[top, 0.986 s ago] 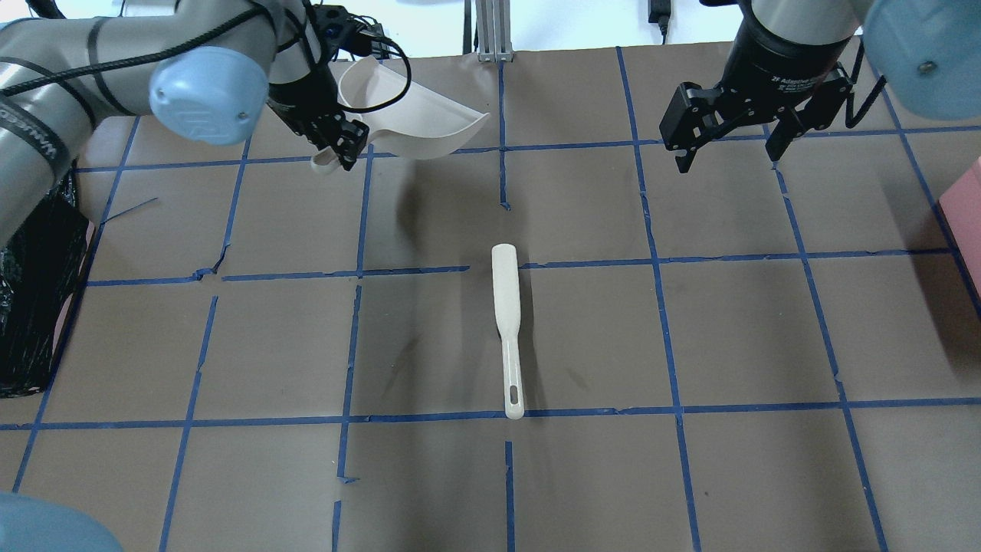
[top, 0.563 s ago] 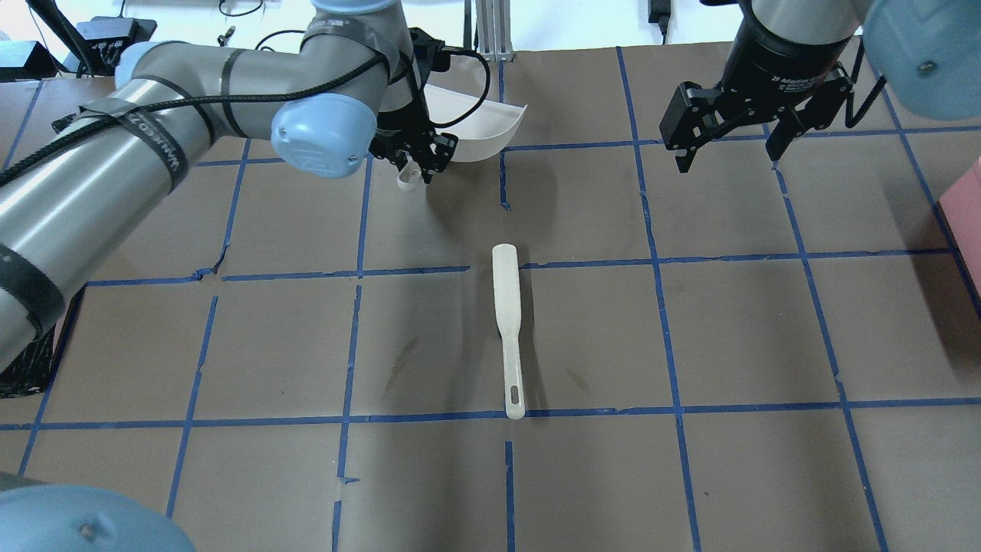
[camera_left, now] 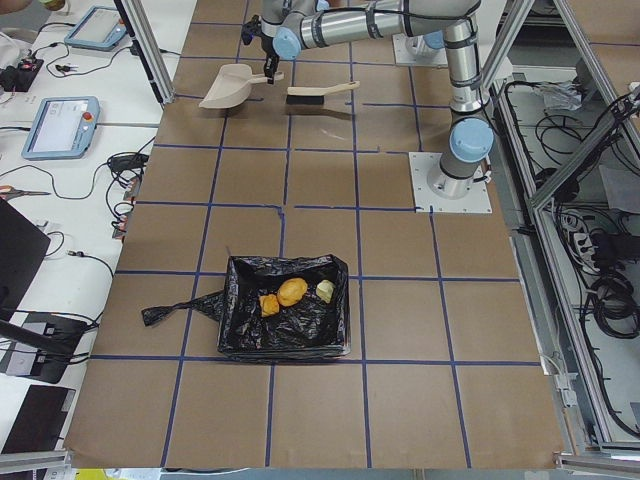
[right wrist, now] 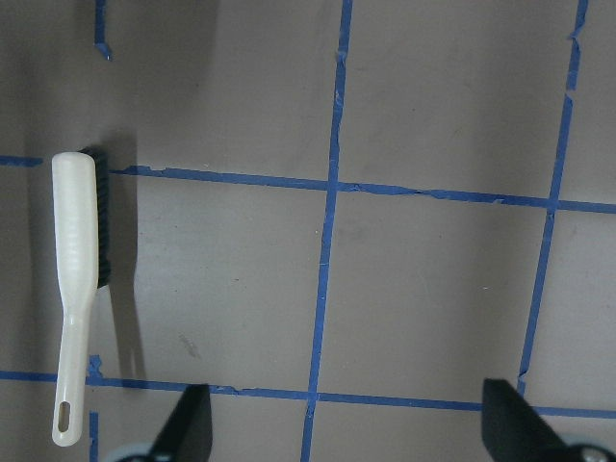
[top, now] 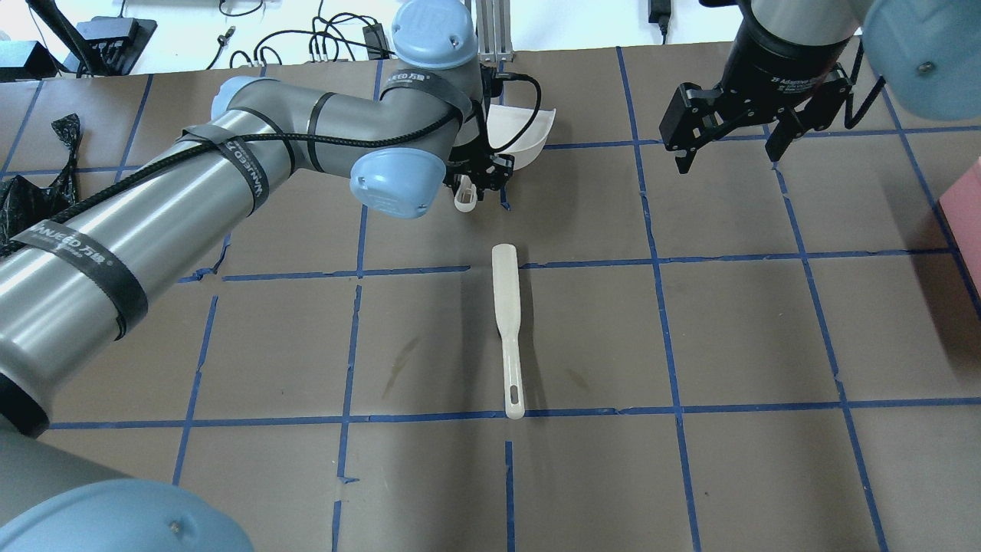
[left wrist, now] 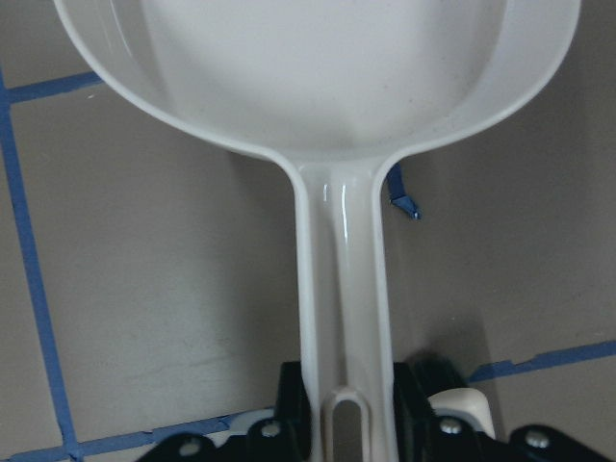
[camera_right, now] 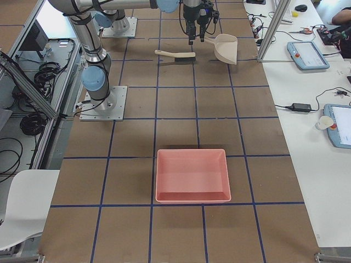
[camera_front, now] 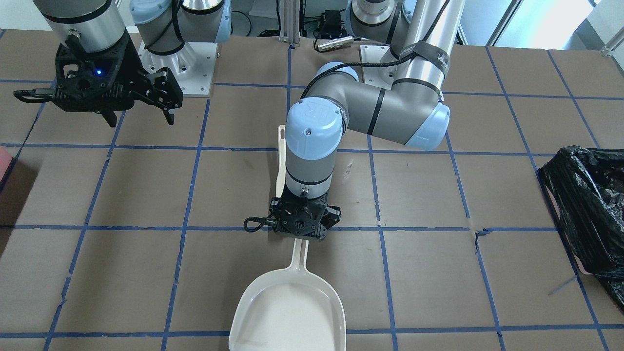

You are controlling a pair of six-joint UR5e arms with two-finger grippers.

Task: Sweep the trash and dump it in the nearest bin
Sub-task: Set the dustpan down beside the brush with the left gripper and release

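Brown paper taped into blue squares covers the table (top: 728,330); the trash (camera_left: 291,291) (a tan-orange lump with two smaller chunks beside it) lies inside the bin lined with crinkled black plastic (camera_left: 290,335), at the table's end on the robot's left; well apart from it, the left gripper (camera_front: 298,226) is clamped on the handle of the white plastic dustpan (camera_front: 287,312), whose scoop points away from the robot's base; the white long-handled brush (top: 507,307) lies flat on the paper nearby; the right gripper (top: 728,157) hangs above the table, fingers apart; a shallow pink tray (camera_right: 192,174) sits at the opposite end.
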